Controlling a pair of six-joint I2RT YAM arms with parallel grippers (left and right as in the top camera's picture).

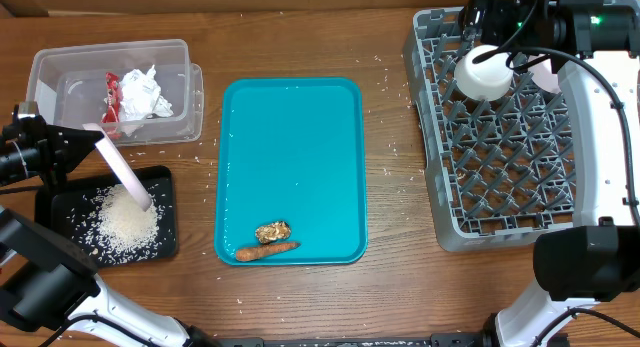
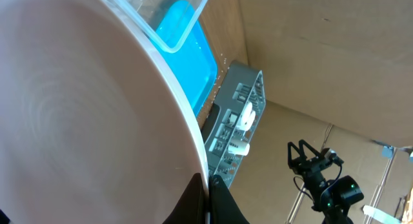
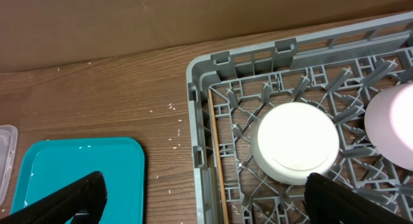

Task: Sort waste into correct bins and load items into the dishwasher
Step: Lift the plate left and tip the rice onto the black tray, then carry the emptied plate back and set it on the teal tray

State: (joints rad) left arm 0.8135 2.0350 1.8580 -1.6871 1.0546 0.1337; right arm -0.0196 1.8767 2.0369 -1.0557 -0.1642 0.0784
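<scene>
My left gripper (image 1: pixel 97 137) (image 2: pixel 208 199) is shut on the rim of a white plate (image 1: pixel 128 172) (image 2: pixel 77 108). The plate is tilted steeply over the black tray (image 1: pixel 168 179), where a heap of loose rice (image 1: pixel 127 220) lies. In the clear tub (image 1: pixel 60 72) are a crumpled napkin (image 1: pixel 145 92) and a red wrapper (image 1: pixel 112 99). A brown food chunk (image 1: pixel 272 231) and an orange carrot piece (image 1: pixel 266 251) rest on the teal tray (image 1: pixel 290 137). The grey rack (image 1: pixel 500 177) (image 3: pixel 200 121) holds an upturned white bowl (image 1: pixel 485 72) (image 3: pixel 297 143) and a pinkish bowl (image 3: pixel 395 121). My right gripper (image 1: pixel 487 32) (image 3: pixel 206 208) hangs open over the rack's far left corner, holding nothing.
Stray rice grains dot the wooden table around the trays and beside the rack. The teal tray (image 3: pixel 77 166) sits between the bins and the rack. A cardboard wall stands behind the table. My right arm reaches along the rack's right side.
</scene>
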